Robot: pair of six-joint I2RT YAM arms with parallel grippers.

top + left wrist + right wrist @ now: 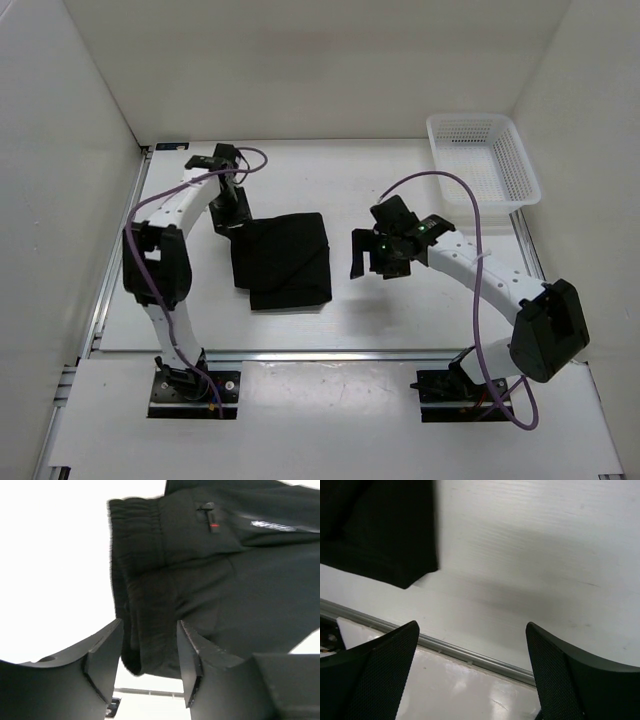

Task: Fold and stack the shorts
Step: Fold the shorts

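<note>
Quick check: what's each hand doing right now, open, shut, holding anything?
Left hand: open, at the edge of the shorts, not gripping them.
Right hand: open, empty, over the bare table.

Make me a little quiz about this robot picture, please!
1. Pick one. Where are the shorts?
A. In a basket
B. Folded on the table
C. On the floor
2. True or false: there is black cloth inside the basket.
3. Fill the gap: the right gripper is open and holds ____.

Key: 1 B; 2 false; 3 nothing.
</note>
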